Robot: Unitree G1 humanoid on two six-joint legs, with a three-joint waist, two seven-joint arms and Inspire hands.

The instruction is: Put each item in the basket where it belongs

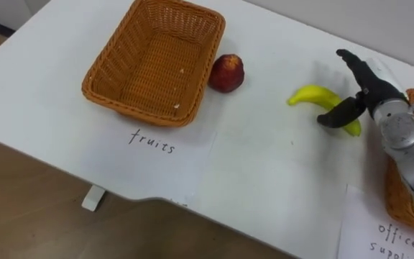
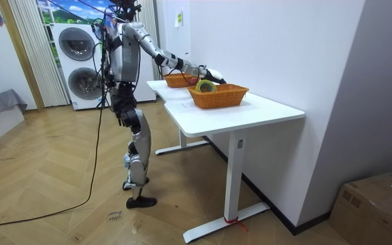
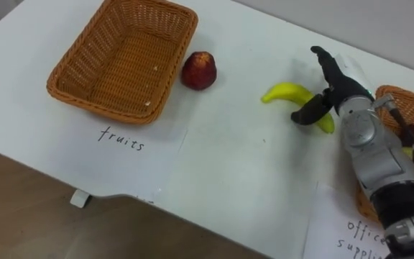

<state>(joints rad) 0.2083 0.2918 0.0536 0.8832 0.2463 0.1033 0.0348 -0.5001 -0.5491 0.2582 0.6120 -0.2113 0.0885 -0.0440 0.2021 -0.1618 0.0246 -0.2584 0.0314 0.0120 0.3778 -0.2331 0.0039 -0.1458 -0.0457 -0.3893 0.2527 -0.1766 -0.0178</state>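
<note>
Near edge, lower frame: white table (image 1: 264,180), floor below it. Two paper labels with handwriting lie flat on the tabletop. One label (image 1: 153,140) is left of centre. The other label (image 1: 397,237) is in the lower right corner.

Right edge of frame: the right forearm comes in from the lower right and crosses over the office basket (image 3: 408,97), which is wicker and cut off by the frame edge. In the room view a yellow-green round item (image 2: 205,86) sits in this basket, too small to name.

Centre right: the right hand (image 1: 369,90) is over the banana (image 1: 311,96). Its fingers are stretched out straight toward the upper left and are well spread, with nothing gripped. The thumb angles down across the banana's right end; I can't tell whether it touches. The banana lies flat on the table, its curve arching upward and its left tip free. It is outside both baskets, nearer the office one.

Upper centre: the apple (image 1: 226,73), red, is on the table just beside the right wall of the fruit basket (image 1: 131,106), possibly touching. It is well apart from the banana.

Upper left: the fruit basket is rectangular wicker, set just beyond the left label.

Room view: the robot stands upright at the table's end on the room view's left, one arm stretched out over the baskets. Two stacked washing machines (image 2: 80,68) are behind it.
</note>
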